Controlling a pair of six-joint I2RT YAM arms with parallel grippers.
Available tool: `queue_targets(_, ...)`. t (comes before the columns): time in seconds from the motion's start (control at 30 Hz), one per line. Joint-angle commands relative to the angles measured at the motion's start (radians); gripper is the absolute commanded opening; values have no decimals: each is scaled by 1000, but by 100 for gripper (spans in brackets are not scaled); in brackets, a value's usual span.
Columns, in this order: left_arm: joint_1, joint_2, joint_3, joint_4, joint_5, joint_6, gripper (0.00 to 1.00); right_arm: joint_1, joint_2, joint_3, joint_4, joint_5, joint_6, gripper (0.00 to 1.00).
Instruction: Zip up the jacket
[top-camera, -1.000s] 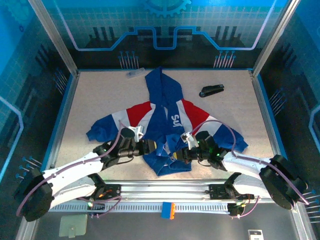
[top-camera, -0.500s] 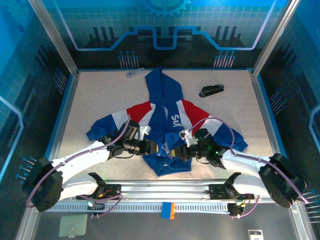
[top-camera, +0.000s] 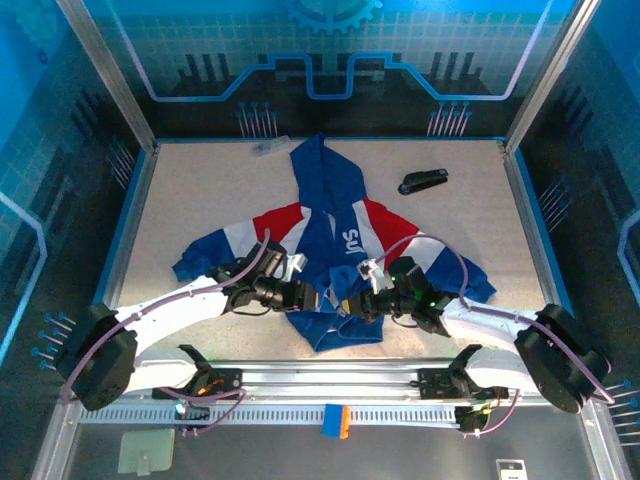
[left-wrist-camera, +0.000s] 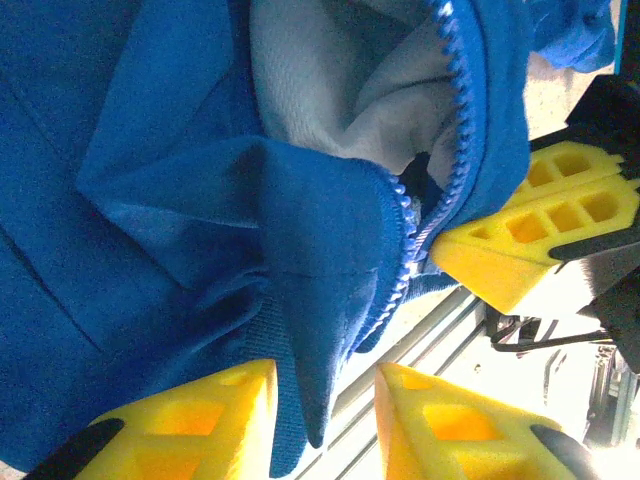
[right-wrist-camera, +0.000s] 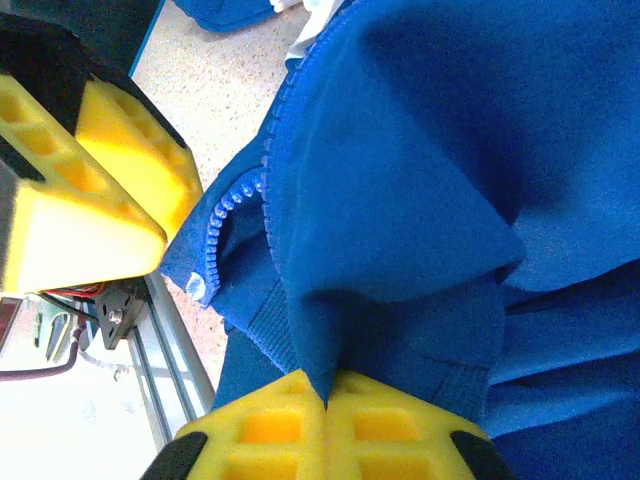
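Left gripper (top-camera: 318, 298) is at the bottom hem (left-wrist-camera: 300, 330) of the jacket (top-camera: 330, 215), on the left side of the front opening. In its wrist view the fingers (left-wrist-camera: 200, 425) stand part-way apart with a corner of hem hanging between them and a gap on one side, so it's not clamped, I'd say. The jacket lies mid-table (top-camera: 200, 190), hood toward the far wall and hem toward the arms. The front is unzipped at the bottom: zipper teeth (left-wrist-camera: 410, 255) run bare along the edge, grey lining (left-wrist-camera: 330, 80) showing behind. Right gripper (top-camera: 352, 305) is just beside the left, pinched closed on a fold of blue hem (right-wrist-camera: 325, 385), with its side's teeth (right-wrist-camera: 235, 195) curling loose next to it. A black object (top-camera: 423, 181) sits far right, well clear. My read is the step is lining up the two zipper ends. To do it well, close the left on hem right next to the teeth, not on the loose corner. Then pull both sides taut and parallel, so the teeth lie flat and the ends meet. Slack or twisted fabric will likely stop the ends mating. I can't tell where the slider is.
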Motion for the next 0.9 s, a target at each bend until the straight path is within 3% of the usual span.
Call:
queue_targets(0.0,-12,24,34,-4,34,12,32,14,9,28,9,-23,-1,0)
queue_targets(0.1,-20,33,33,9,38,6,26,15,8,30,9,-26,1,0)
queue_targets(0.27,-21,21,25,32,50,-12,0,15,-9,34,-4,-27,4,0)
queue_targets(0.6,-22,-79,-91,391,56,-225,0,9,-149,74,-148,-50,29,0)
queue_targets(0.87,-42,-26,-126,583,76,-246,0,-10,-173,92,-146,-95,67,0)
